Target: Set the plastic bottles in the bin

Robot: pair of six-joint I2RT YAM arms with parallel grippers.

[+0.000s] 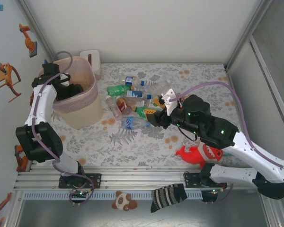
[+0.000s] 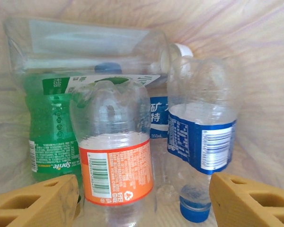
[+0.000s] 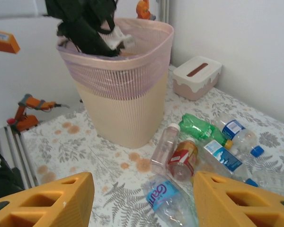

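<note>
Hanging inside the bin (image 1: 87, 111) at the overhead view's upper left, the left hand (image 2: 144, 194) has its fingers spread wide and grips nothing. Beneath it (wrist view) bottles lie heaped: an orange-label bottle (image 2: 116, 165) at centre, a blue-label bottle (image 2: 203, 137) to the right, a green Sprite bottle (image 2: 49, 137) to the left, and a clear bottle (image 2: 85, 47) crosswise along the top. The right hand (image 3: 143, 194) is high over the floral desk (image 1: 132, 146) mid-frame, its fingers well apart and empty. Ahead of it is loose stock: a Ganten bottle (image 3: 163, 196) nearest, then a red-label bottle (image 3: 183, 158), a slim white-capped bottle (image 3: 164, 144) and a green bottle (image 3: 201, 128). A red plush toy (image 1: 199, 153) lies lower right.
</note>
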